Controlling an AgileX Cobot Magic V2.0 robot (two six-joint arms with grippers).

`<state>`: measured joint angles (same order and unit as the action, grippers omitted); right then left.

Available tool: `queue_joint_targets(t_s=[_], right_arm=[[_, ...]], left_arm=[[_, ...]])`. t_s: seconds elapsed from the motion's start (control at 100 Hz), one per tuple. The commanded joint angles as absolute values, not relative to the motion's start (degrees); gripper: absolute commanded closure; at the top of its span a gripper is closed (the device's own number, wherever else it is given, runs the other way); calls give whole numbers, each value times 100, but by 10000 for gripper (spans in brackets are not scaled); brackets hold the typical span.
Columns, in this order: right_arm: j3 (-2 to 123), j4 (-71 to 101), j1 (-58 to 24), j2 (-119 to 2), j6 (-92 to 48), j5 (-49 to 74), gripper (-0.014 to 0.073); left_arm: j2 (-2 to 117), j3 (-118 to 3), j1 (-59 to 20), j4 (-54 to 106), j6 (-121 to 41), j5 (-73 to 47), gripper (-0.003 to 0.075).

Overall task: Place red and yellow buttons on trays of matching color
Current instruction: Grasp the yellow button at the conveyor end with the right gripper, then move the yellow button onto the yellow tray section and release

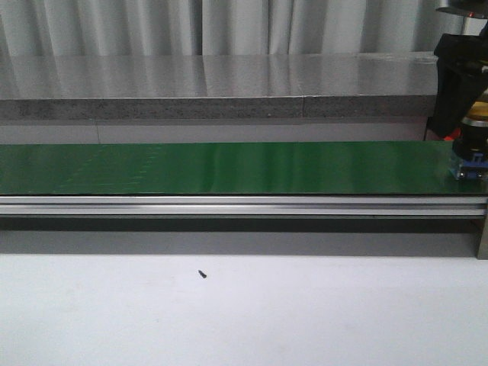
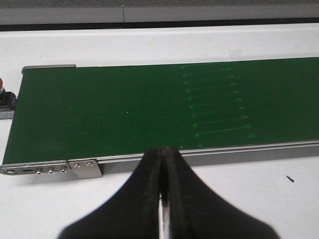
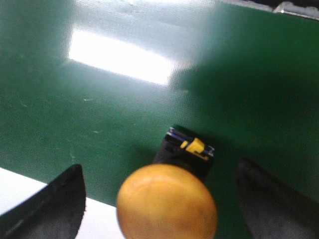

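No tray of either colour shows in any view, so you have no sign that a button has been placed yet; judge the task as at its start.

Front view: your right end effector [image 1: 467, 174] stands at the far right end of the green conveyor belt [image 1: 229, 168], low over it, with a yellow button [image 1: 477, 114] showing under the black wrist. You cannot tell from here whether the fingers have closed. The white counter [image 1: 244, 313] in front carries only a small dark speck [image 1: 202, 274].

Left wrist view: your left end effector [image 2: 163, 199] has its fingers pressed together with nothing between them, held over the counter just short of the belt's near edge. Off at the belt's end, well apart from these fingers, a red button [image 2: 1, 84] peeks in at the frame's edge, mostly cut off.

Right wrist view: your right end effector [image 3: 159, 199] is spread wide, its fingers [image 3: 60, 199] on either side of the yellow button [image 3: 167, 201] and clear of it. The button stands upright on the belt between them, cap up, not gripped.

Left to do, as I judge it: close on the yellow button, carry it to its tray, then do the same with the red.
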<state>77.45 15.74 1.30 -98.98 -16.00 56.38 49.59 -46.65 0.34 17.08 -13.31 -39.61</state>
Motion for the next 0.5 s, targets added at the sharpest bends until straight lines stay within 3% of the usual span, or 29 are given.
queue_joint_targets(t_s=[0.0, 0.25, 0.49], right_arm=[[7877, 1628, 143, -9714, -1658, 5512, 14], [7877, 1623, 143, -9727, -1642, 5507, 402], [7877, 1487, 148, -9441, -1642, 5610, 437]], left_arm=[[4900, -4813, 0, 1847, -1300, -3587, 740], [4900, -4813, 0, 1847, -1300, -3587, 740], [4900, -4813, 0, 1847, -1300, -3587, 740]])
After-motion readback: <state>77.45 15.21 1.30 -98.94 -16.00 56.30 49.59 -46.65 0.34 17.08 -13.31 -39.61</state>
